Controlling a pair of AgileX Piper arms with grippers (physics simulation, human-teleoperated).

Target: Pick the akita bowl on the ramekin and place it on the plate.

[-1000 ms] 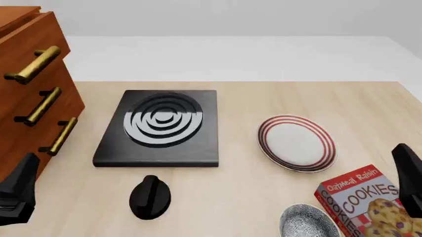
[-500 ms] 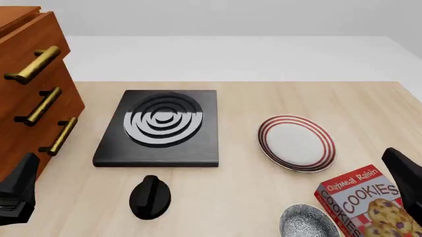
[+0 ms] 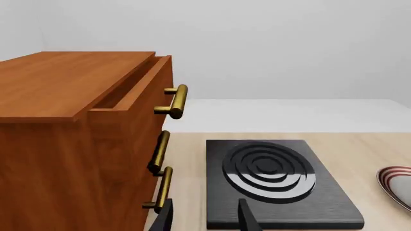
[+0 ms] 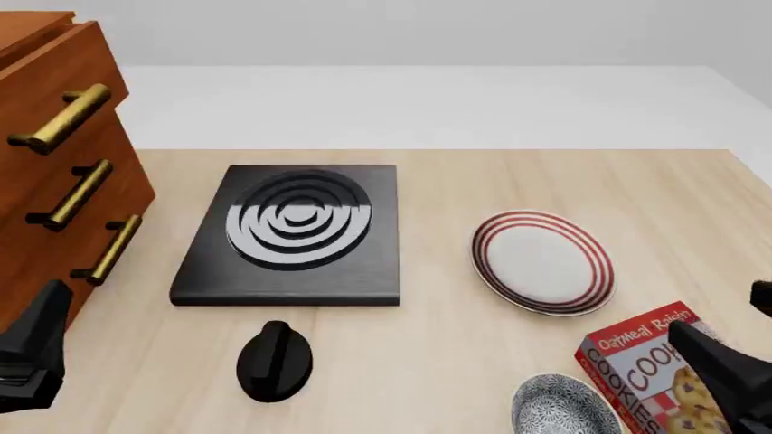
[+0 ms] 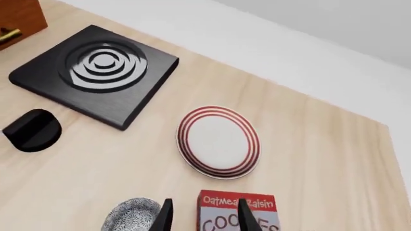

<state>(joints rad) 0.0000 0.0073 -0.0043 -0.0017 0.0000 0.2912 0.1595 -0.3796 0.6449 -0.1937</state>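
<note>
The akita bowl [image 4: 563, 407], speckled black and white, sits at the near right edge of the table, cut by the front view's lower border; it also shows in the right wrist view [image 5: 132, 217]. The ramekin is hidden. The plate [image 4: 543, 262] with red rings lies farther back, also seen as the plate [image 5: 218, 142]. My right gripper [image 5: 205, 219] is open, hovering above the cookie box just right of the bowl; one of its dark fingers [image 4: 718, 366] overlaps the box. My left gripper [image 3: 205, 219] is open at the near left, holding nothing.
A black stove [image 4: 293, 231] with a ringed burner lies mid-table, and a black knob [image 4: 275, 362] sits in front of it. A wooden drawer cabinet [image 4: 61, 172] with brass handles stands at the left. The cookie box [image 4: 645, 366] lies close beside the bowl.
My right gripper has moved left and lower in the front view, now overlapping the cookie box. The left arm, bowl and plate have not moved.
</note>
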